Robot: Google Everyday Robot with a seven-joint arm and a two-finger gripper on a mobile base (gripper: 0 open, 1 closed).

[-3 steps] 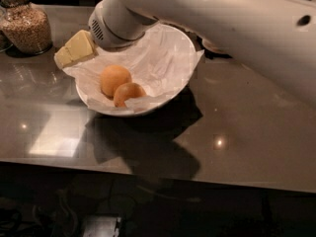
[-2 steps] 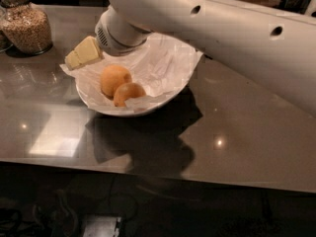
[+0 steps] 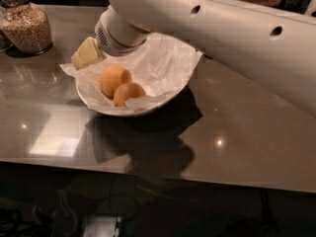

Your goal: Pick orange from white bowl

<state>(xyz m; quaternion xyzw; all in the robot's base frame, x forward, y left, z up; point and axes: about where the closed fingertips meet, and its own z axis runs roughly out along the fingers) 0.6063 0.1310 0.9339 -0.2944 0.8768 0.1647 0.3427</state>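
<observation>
The orange point(image 3: 114, 79), the larger and paler fruit, lies in the left part of the white bowl point(image 3: 170, 90), on crinkled white paper. A smaller, deeper-orange fruit point(image 3: 129, 93) touches it on its front right. My gripper point(image 3: 87, 53), cream-coloured at its tip, hangs over the bowl's left rim, up and to the left of the orange and apart from it. The thick white arm point(image 3: 207, 28) reaches in from the upper right and hides the back of the bowl.
The bowl stands on a dark glossy counter point(image 3: 237, 132) whose front edge runs along the bottom. A glass jar of grain point(image 3: 27, 26) stands at the far left. Dark items sit at the top right behind the arm.
The gripper has shifted slightly right and down, closer to the bowl's left rim. The arm has swung with it. The bowl and both fruits have not moved.
</observation>
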